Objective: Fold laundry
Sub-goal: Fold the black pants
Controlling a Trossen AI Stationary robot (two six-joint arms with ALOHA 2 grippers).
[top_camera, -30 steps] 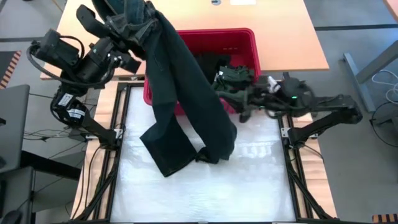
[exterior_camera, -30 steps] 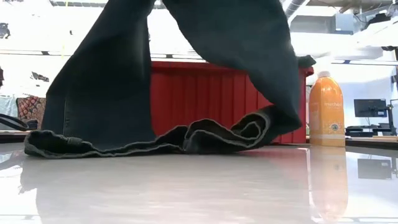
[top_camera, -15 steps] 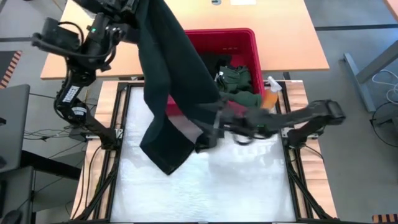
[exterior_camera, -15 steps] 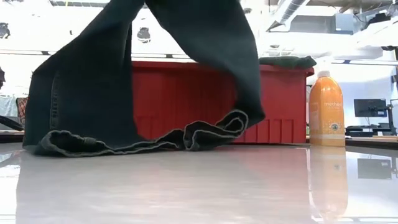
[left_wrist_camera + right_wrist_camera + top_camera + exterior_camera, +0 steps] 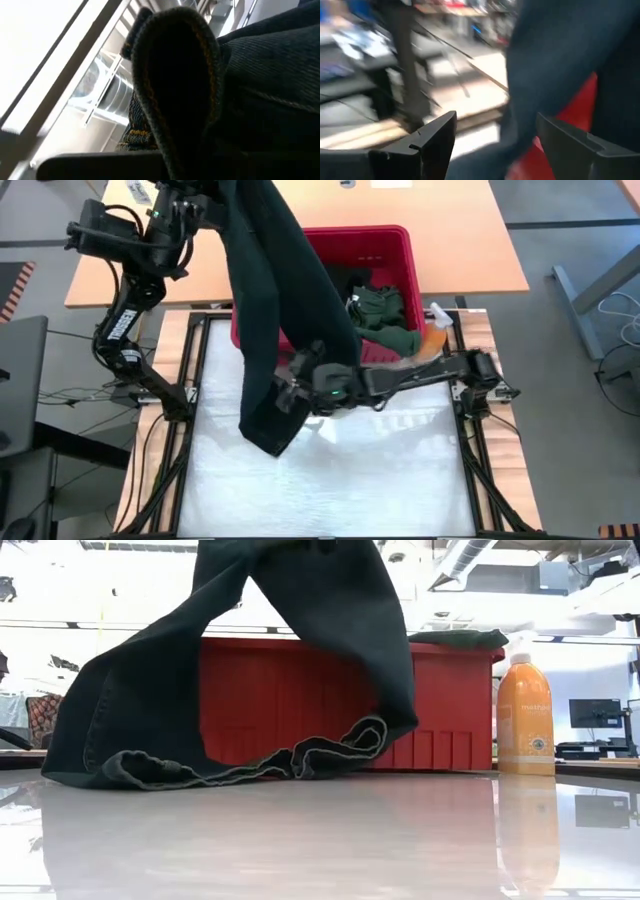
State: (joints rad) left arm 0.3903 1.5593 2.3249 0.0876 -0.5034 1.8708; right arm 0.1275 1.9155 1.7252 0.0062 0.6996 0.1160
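Note:
A dark teal denim-like garment of the laundry hangs from my left gripper, which is shut on its upper end, high over the table's far left corner. Its hemmed lower end lies bunched on the white table. My right gripper reaches level from the right, open, up against the hanging cloth at mid-table. More dark and green garments lie in the red basket. My left gripper holds the garment by its upper end, a thick stitched edge folded over in front of the camera; the cloth hides the fingers. The garment hangs slack below, its lower end resting on the table. My right gripper: I cannot tell whether its fingers touch the cloth.
The red basket stands at the table's far edge behind the hanging garment. An orange spray bottle stands at the basket's right. Black frame rails run along both table sides. Bare white tabletop lies toward the near edge.
My right gripper has swept from beside the basket toward the table's left and downward, reaching the hanging garment, staying open. My left gripper has swung toward the far edge and a little right with the upper end. The garment's lower part has drawn in leftward; less of it lies spread on the table.

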